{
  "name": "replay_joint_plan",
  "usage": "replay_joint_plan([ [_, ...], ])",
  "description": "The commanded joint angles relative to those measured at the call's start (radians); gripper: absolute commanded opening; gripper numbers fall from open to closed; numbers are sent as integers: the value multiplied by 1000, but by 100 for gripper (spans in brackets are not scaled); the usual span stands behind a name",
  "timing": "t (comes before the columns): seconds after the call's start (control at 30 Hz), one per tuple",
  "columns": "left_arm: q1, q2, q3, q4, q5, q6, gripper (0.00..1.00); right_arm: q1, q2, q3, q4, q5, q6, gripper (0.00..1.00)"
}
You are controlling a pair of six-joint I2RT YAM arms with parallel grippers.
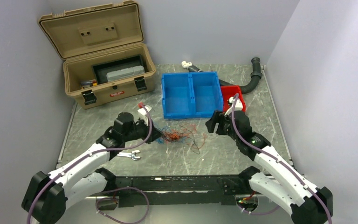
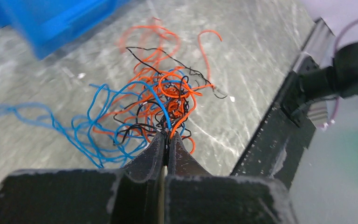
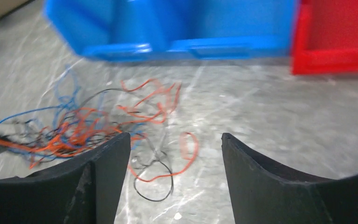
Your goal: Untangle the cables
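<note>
The cables (image 1: 179, 135) are seen bunched on the tabletop (image 1: 242, 154) before the blue bin (image 1: 186, 113). A few strands are pinched by the left tool (image 2: 167, 138), and the right tool (image 3: 175, 136) is held spread beside them. Light, limp, snag-prone stuff (hair-thin), so a loose outer orange loop is best taken.

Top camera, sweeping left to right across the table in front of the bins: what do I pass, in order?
Wrench → left gripper, shut on some strands → cables → right gripper, open. The blue bin behind spans the same stretch as the cables, so it is left out.
</note>
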Motion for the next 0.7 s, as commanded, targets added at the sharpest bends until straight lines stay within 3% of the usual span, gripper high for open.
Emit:
replay_joint_plan([
  [0.0, -50, 11, 53, 95, 131, 90, 2, 37, 14, -3, 232, -349, -159, 75],
  [0.3, -77, 12, 65, 132, 204, 93, 5, 200, 147, 31, 366, -583, -313, 72],
  [0.67, -84, -19, 73, 135, 194, 75, 6, 273, 252, 11, 480, -534, -291, 59],
])
